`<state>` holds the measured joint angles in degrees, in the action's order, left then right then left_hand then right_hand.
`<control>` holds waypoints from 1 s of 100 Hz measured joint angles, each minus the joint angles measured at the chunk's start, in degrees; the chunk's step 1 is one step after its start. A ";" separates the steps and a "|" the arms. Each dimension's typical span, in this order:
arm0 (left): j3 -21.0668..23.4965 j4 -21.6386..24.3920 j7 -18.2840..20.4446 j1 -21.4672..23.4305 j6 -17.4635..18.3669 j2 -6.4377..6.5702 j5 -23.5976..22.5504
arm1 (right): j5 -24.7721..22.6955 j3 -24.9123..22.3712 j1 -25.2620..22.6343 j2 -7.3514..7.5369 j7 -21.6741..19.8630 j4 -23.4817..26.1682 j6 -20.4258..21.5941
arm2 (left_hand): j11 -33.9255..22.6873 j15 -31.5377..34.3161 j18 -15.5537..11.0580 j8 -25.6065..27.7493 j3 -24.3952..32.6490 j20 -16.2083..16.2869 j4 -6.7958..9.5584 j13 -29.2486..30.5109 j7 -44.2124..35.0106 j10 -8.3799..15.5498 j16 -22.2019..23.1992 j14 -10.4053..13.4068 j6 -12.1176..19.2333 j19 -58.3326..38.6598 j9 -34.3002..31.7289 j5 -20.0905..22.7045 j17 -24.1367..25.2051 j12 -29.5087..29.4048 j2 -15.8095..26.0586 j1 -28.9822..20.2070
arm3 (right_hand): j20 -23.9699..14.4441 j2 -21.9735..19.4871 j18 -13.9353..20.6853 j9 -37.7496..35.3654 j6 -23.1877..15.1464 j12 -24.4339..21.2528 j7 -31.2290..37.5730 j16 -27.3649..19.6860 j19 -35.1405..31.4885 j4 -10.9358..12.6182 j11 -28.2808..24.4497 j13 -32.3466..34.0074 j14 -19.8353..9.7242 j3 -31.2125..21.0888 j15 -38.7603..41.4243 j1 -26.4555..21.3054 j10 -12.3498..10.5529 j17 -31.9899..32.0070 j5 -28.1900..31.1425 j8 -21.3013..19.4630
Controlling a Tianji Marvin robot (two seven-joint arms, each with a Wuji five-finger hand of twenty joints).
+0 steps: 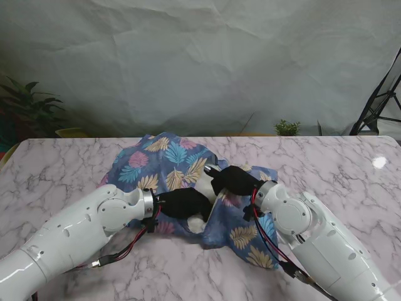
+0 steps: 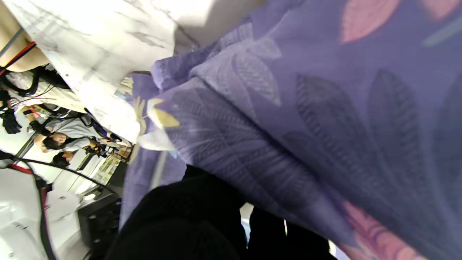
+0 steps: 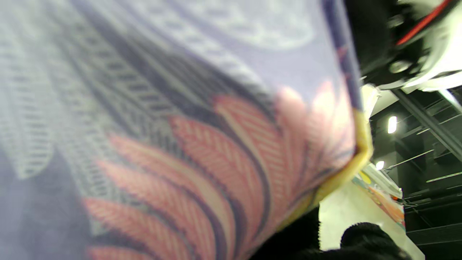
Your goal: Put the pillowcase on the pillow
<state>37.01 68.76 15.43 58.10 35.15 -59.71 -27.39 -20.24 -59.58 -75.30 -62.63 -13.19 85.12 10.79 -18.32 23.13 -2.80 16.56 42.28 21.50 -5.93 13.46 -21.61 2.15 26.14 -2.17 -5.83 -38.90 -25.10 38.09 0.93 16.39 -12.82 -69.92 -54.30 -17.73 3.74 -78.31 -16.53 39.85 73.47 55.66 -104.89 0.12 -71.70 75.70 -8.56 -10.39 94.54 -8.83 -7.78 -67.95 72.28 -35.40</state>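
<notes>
Near the pillowcase (image 1: pixel 178 172) mouth, my left hand (image 1: pixel 183 204) is opening and right hand (image 1: pixel 234 179) looks closed on its hem; soft, light cloth, white pillow (image 1: pixel 205 184) peeking between.

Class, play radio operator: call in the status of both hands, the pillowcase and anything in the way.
Left hand opening, right hand shut on blue leaf-print fabric pillowcase. White pillow barely showing between them. Nothing obstructing on marble table.

Even, soft light in the stand view, with a glare spot on the worktop (image 1: pixel 379 162) far right; both wrist views blur close up
</notes>
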 measured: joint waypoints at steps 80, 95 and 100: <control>-2.44 -1.01 1.36 -0.35 -3.07 -1.99 5.77 | 2.49 8.32 7.55 -1.21 1.83 -4.66 -5.12 | 3.21 -4.12 1.10 -1.45 -2.63 6.84 2.36 -6.28 8.34 -1.58 -0.39 -2.59 -2.91 3.51 10.65 -6.85 1.85 -3.40 2.20 1.73 | 9.31 0.00 0.00 0.00 0.58 -2.32 -6.73 -3.10 -0.22 0.01 1.27 0.00 0.22 0.00 -0.73 0.00 0.06 0.00 0.01 2.55; 2.19 1.74 -0.55 4.06 -4.38 -1.92 5.16 | 1.49 9.89 10.08 -1.87 2.44 -8.36 -6.08 | 3.17 -3.18 1.64 0.12 -4.24 6.90 2.36 -6.22 5.06 -3.88 -0.40 -3.21 -2.37 0.62 10.25 -4.83 1.53 -3.40 1.20 2.38 | 21.13 0.00 -1.95 -0.01 2.89 -8.57 -16.88 -10.78 0.11 0.00 13.96 -0.07 2.70 0.00 -11.99 0.00 2.51 0.21 -3.16 4.53; 3.35 2.07 -1.35 5.10 -4.74 -2.00 5.14 | 0.06 10.17 10.40 -1.94 2.89 -9.03 -6.18 | 3.75 -3.08 1.95 0.27 -4.40 6.90 2.36 -6.15 4.89 -5.46 -0.40 -3.51 -2.22 -0.06 8.49 -4.62 1.23 -3.42 1.13 2.38 | 26.32 0.00 -3.89 1.64 3.39 -10.04 -18.03 -15.28 2.48 0.01 19.99 -1.14 4.72 0.00 -21.31 -0.06 4.52 1.92 -6.72 3.94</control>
<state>40.36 70.83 14.08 63.20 30.41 -61.71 -22.25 -20.18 -49.42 -64.90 -64.57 -10.30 76.09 4.61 -14.57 20.05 -0.85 16.83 37.87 28.40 -3.57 7.31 -16.73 -3.31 25.74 -5.68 -8.04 -38.96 -16.61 33.48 2.15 12.97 -11.70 -67.53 -27.97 -17.73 -0.15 -76.67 -13.15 29.81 55.44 40.38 -102.41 0.12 -51.71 74.56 -3.84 -10.39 73.23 -8.89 -3.27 -66.03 65.57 -31.46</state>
